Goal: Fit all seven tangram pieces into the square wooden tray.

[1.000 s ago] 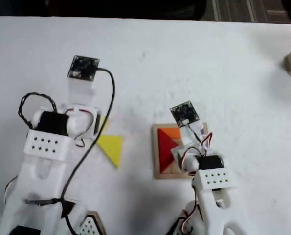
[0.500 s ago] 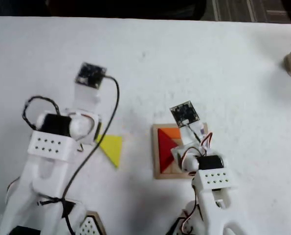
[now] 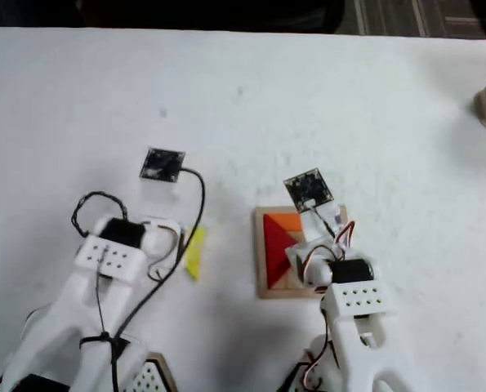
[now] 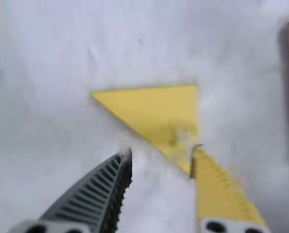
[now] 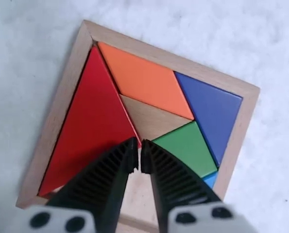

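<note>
Left tool (image 4: 161, 151) has moved in, straddling yellow triangle (image 4: 154, 114) corner.

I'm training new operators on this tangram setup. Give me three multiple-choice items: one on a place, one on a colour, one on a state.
1. The yellow triangle lies:
A) on the table, outside the tray
B) inside it
C) at the table's far edge

2. The largest piece in the tray is:
A) green
B) red
C) purple

3. The right gripper is:
A) wide open
B) shut, empty
C) shut on a piece

Key:
1 A, it lies flat on the white surface.
2 B, the red triangle spans one whole side.
3 B, its jaws stand together with nothing between.
</note>
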